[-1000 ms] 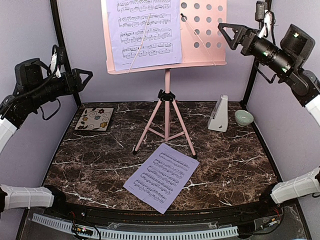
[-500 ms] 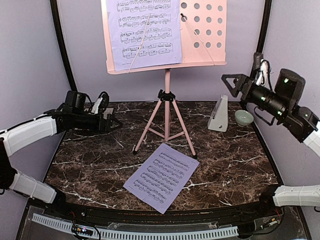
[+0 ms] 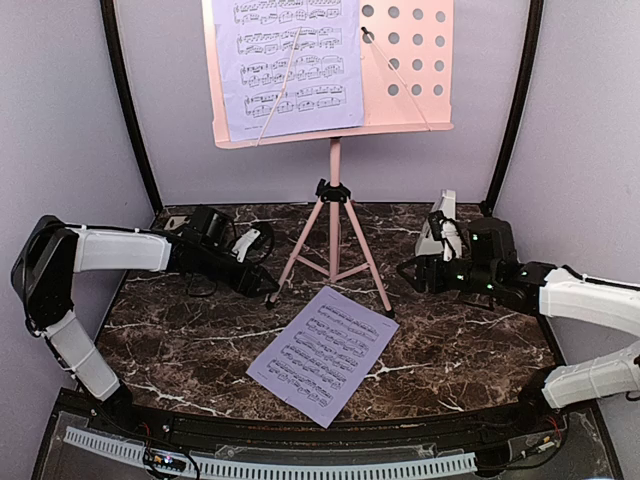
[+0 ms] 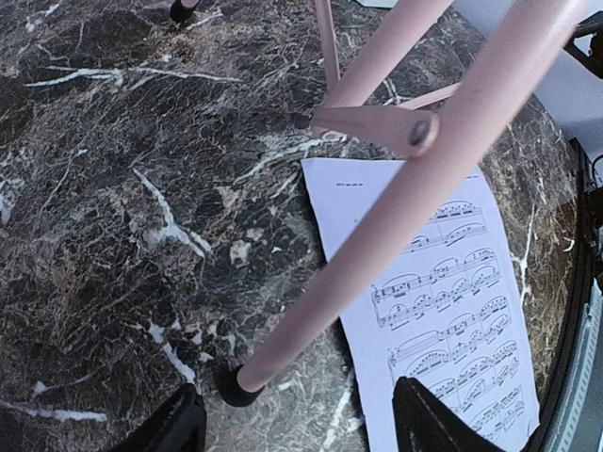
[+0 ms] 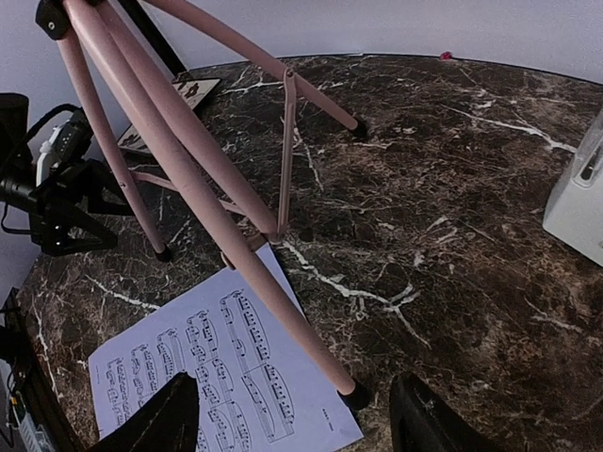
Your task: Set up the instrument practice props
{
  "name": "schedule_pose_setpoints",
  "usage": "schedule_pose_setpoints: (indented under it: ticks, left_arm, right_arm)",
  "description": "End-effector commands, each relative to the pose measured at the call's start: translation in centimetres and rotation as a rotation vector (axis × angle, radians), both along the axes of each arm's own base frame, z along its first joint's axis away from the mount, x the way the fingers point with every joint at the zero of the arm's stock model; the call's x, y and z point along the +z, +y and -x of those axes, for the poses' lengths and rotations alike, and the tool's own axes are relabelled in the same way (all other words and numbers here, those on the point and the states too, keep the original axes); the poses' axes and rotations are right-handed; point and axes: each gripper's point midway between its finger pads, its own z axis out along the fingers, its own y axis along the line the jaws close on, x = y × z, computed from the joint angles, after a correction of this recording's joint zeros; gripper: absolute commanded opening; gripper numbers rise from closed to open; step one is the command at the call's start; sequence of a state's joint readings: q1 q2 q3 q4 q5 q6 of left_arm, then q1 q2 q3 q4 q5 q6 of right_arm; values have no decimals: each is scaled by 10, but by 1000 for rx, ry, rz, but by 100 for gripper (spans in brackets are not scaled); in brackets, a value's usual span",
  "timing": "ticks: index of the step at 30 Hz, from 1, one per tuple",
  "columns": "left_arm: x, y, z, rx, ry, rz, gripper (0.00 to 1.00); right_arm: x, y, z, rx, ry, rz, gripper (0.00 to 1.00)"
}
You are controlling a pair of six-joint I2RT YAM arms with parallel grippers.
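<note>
While hanging low over the table, nearing the stand's [image 3: 335,200] near-left foot [image 4: 236,388] with the left gripper [image 4: 300,405], jaws apart, gripping nothing. Approaching the near-right foot [image 5: 353,395] likewise with the right gripper [image 5: 294,394], jaws parted, empty. Seeing the stand mid-table [image 3: 180,320] towards the far edge, carrying one page [image 3: 290,65] up top. Seeing the second page [image 3: 322,352] lying flat towards the near edge, just beside the right foot, and the metronome [image 5: 584,188] near the far right corner. Judging that page light, limp and flush with a slick top, so likely needing a corner pinch or a slide to the edge. Judging the stand top-heavy, so favouring its stiff pole.
</note>
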State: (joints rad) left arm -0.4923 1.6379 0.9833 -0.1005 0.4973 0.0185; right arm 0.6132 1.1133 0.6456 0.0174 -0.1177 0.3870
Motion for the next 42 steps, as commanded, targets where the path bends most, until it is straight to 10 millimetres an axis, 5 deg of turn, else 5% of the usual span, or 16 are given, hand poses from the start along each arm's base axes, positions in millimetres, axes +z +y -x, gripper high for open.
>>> schedule_pose_setpoints:
  ticks: [1, 6, 13, 24, 33, 38, 42]
  left_arm:
    - [9, -12, -20, -28, -84, 12, 69]
    - [-1, -20, -30, -36, -76, 16, 66]
    - [-8, -27, -51, -28, -87, -5, 58]
    - [-10, -29, -100, 61, -129, -22, 42]
    - [-7, -37, -138, 86, -128, 29, 36]
    - [1, -38, -138, 82, -135, 38, 37]
    - [20, -35, -133, 89, -157, 55, 64]
  right_arm:
    - [12, 32, -6, 146, -100, -45, 70]
    - [-18, 62, -10, 261, -33, 15, 71]
    - [-47, 75, -33, 282, -24, 120, 65]
    - [-63, 60, -69, 160, -31, 219, 14]
    - [-62, 54, -87, 109, -50, 246, 0]
    - [-51, 58, -90, 118, -70, 240, 2]
    - [-38, 61, -88, 136, -81, 224, 29]
